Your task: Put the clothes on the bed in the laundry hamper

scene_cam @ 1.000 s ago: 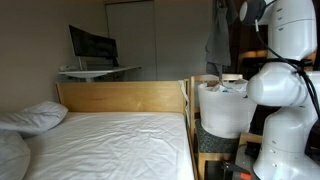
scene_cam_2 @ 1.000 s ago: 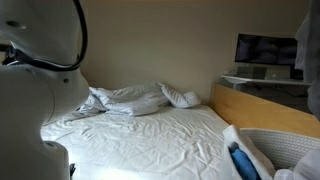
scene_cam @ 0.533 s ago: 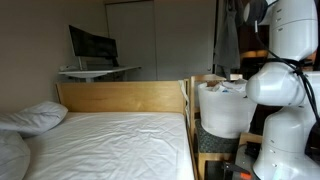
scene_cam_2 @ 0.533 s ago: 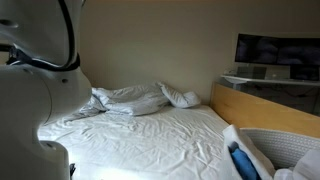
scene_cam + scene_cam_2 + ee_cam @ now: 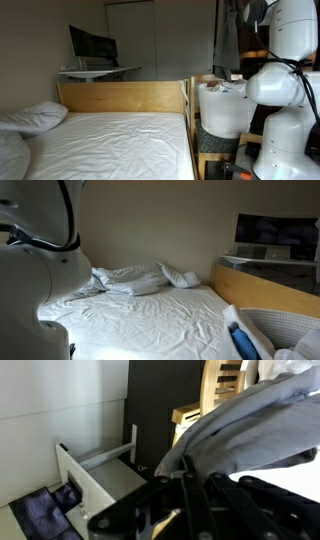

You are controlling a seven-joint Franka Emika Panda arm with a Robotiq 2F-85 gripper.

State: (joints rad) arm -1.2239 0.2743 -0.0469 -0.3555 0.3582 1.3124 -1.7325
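Note:
In the wrist view my gripper [image 5: 186, 466] is shut on a grey garment [image 5: 250, 415], whose folds bulge out past the black fingers. In an exterior view the same grey garment [image 5: 219, 45] hangs high above the laundry hamper [image 5: 222, 115], a round white tub beside the bed's headboard. White fabric [image 5: 226, 86] lies at the hamper's top. From the opposite side, the hamper [image 5: 285, 328] shows at the lower right with white cloth [image 5: 245, 322] over its rim. The bed [image 5: 110, 145] has a flat white sheet, and I see no small garments lying on it.
Plump white pillows [image 5: 35, 117] [image 5: 135, 280] lie at the bed's far end. The wooden headboard [image 5: 120, 96] stands between bed and desk. A monitor [image 5: 92, 45] sits on a desk behind. The white robot body [image 5: 285, 90] fills the space beside the hamper. A blue item [image 5: 241, 342] lies inside the hamper.
The hanging grey garment shifted slightly and looks narrower than a second ago. The arm moved a little and is still moving slowly. The grip stays shut.

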